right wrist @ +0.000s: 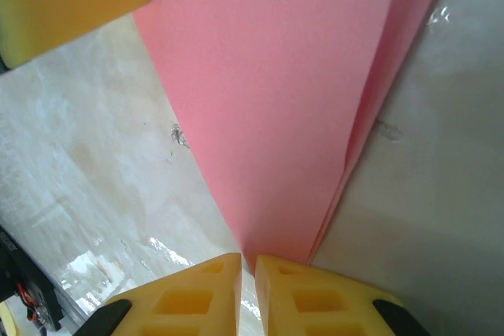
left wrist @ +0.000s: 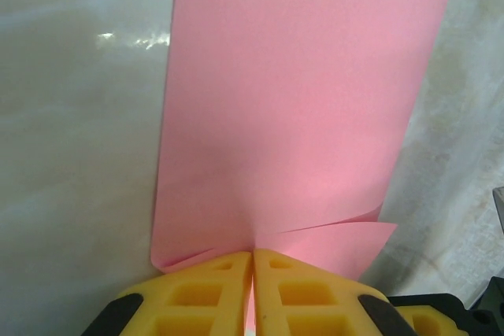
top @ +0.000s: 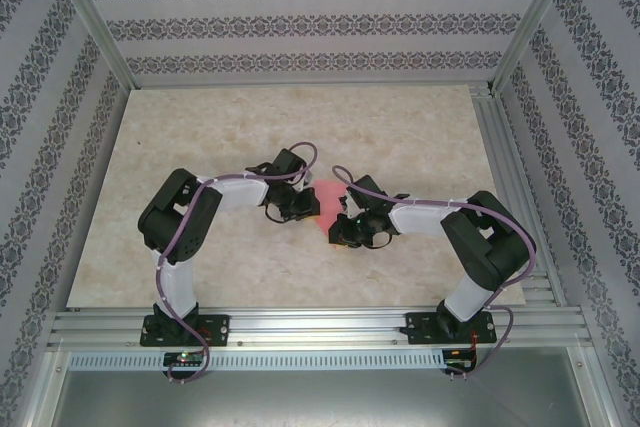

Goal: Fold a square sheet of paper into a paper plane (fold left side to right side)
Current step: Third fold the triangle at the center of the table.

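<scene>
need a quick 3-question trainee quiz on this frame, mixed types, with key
1. True or false: the paper lies as one flat single layer.
2. Of the left gripper and the right gripper, which is shut on the paper? A) left only B) right only C) both
3. Fill in: the paper's colour is ___.
Key: 1 false, a second layer shows along its edge. 2 C. 3 pink.

Left arm [top: 182,215] and right arm [top: 482,239] were recorded with elbows out, forearms turned inward, wrists close together. Left gripper [left wrist: 253,256] and right gripper [right wrist: 247,259] were each pinched closed on the square sheet of paper [left wrist: 291,116].
</scene>
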{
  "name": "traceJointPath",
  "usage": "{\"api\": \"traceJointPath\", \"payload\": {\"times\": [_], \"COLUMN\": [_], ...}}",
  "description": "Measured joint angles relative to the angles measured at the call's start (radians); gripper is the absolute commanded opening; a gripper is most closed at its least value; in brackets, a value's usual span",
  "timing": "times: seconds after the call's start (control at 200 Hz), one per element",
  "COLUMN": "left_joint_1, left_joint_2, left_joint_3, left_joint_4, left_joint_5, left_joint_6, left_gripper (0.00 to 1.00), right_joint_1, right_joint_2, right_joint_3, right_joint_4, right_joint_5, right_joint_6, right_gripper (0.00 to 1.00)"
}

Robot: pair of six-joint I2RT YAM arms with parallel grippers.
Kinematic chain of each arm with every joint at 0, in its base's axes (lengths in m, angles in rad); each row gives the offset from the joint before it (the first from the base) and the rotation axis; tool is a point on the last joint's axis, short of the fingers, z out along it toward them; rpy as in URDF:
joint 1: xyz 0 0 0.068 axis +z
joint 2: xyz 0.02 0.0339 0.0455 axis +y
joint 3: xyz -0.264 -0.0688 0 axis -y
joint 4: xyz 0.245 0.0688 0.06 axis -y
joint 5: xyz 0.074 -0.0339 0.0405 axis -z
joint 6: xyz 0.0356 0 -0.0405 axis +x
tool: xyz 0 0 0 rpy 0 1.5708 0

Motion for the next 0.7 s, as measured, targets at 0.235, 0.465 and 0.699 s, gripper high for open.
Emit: {"api": "traceJointPath", "payload": {"times": [0.235, 0.465, 0.699], "left_joint_1": [0.068, 0.099, 0.145], "left_joint_2": [0.054, 0.092, 0.061], "left_joint_3": [0.09, 0.15, 0.137], "left_joint_4": [-0.068, -0.121, -0.119], "left_joint_5": [0.013, 0.037, -0.005], "left_joint_6": [0.058, 0.086, 0.105], "left_gripper": [0.14, 0.14, 0.23], "right_joint_1": [0.005, 0.009, 0.021], "right_joint_2": [0.0, 0.0, -0.016], "right_joint_3": [0.0, 0.0, 0.001], "right_joint_4": [0.008, 0.013, 0.009], "right_joint_5": [0.006, 0.012, 0.029], "right_joint_6": [0.0, 0.0, -0.008], "right_gripper": [0.16, 0.16, 0.21]}}
